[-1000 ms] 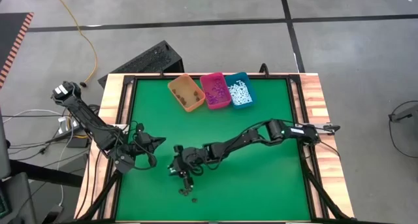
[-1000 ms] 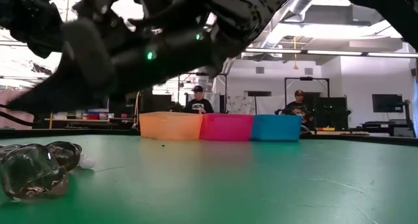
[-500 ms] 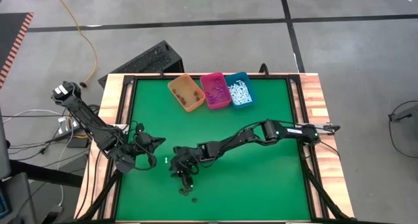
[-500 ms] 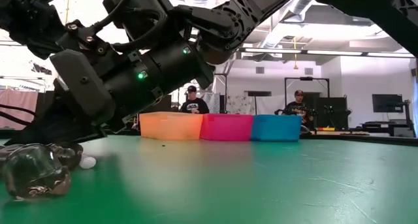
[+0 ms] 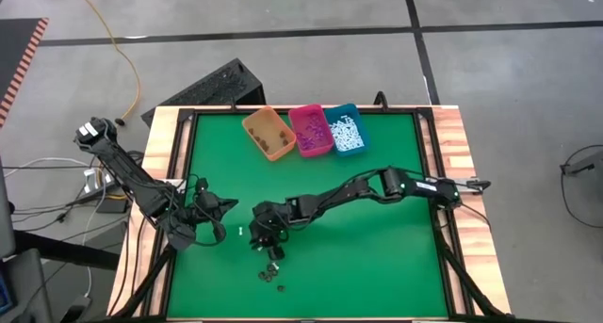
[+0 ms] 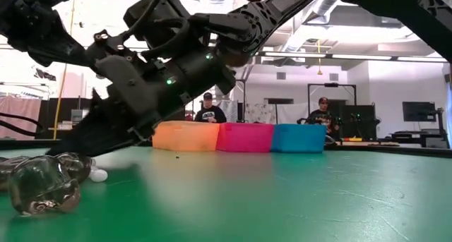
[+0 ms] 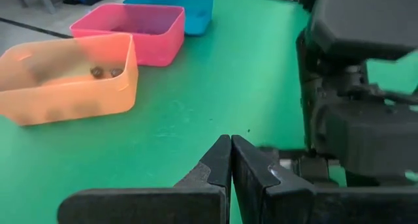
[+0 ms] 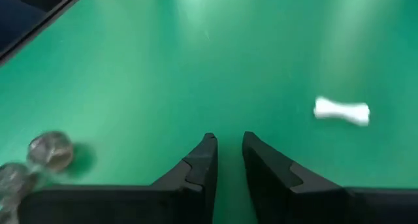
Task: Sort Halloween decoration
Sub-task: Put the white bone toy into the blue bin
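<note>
The left end effector (image 5: 223, 206) rests near the counter's left edge, its fingers (image 7: 222, 160) pressed together and holding nothing. Just right of it, toward the front-centre of the green felt counter (image 5: 377, 257), the right end effector (image 8: 227, 152) hovers low with its fingers (image 8: 204, 160) narrowly parted around bare felt; nothing is pinched.

The small white bone-shaped plastic piece (image 8: 341, 111) lies flat on the counter beside those fingers, apart from them. A few dark round plastic pieces (image 5: 273, 274) lie nearer the front edge. The orange bin (image 5: 268, 134), pink bin (image 5: 310, 130) and teal bin (image 5: 345, 128) stand in a row at the rear edge.

Recommended procedure: spread the fingers, centre them over the bone's narrow middle, then descend. The bone's long axis lies roughly crosswise to the fingers' reach; close across the short axis, not end to end.
</note>
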Tool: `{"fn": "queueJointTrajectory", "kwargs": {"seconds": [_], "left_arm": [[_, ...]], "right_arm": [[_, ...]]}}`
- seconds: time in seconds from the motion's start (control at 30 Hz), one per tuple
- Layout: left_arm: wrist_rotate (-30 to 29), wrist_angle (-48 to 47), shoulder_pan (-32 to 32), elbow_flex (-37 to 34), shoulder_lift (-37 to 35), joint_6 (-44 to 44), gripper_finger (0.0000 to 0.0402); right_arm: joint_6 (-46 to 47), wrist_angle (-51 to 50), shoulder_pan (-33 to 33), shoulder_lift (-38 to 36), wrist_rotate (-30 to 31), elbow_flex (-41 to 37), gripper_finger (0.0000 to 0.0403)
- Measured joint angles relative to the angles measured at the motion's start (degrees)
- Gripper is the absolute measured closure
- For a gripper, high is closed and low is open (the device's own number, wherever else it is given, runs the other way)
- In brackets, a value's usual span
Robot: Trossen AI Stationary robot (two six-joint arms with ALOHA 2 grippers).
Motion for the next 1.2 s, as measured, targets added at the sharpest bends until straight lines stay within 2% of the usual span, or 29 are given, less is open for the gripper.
{"fn": "queueJointTrajectory", "kwargs": {"seconds": [0.13,0.27,0.47,0.57,0.7,0.83,1.0,1.2], "left_arm": [[0.3,-0.8,0.0,0.0,0.0,-1.1,0.0401],[0.1,-0.8,0.0,0.0,0.0,-1.2,0.0402],[-0.7,-0.7,0.0,0.0,0.0,-1.2,0.0401],[-0.8,-0.7,0.0,0.0,0.0,-1.3,0.0401],[-2.6,-0.7,0.0,0.0,0.0,-1.2,0.0401],[-3.3,-0.5,0.0,0.0,0.0,-1.3,0.0402],[-2.0,-0.5,0.0,0.0,0.0,-2.1,0.0401],[-1.9,-0.7,0.0,0.0,0.0,-2.3,0.0401]], "right_arm": [[1.0,-3.8,-1.1,-3.1,-3.5,-0.3,0.0298],[-1.3,-7.1,-1.4,-6.7,-4.3,-0.6,0.0301],[-1.8,-1.0,0.1,-11.0,-5.7,-5.2,0.0302],[1.4,6.8,1.1,-11.4,-5.6,-9.7,0.0302],[2.1,15.3,2.6,-11.1,-2.2,-13.0,0.0302],[-0.8,14.7,3.9,-10.8,-0.8,-13.0,0.03],[-6.2,13.1,4.5,-10.9,5.2,-13.0,0.03],[-6.0,13.8,4.0,-9.7,5.2,-12.9,0.03]]}}
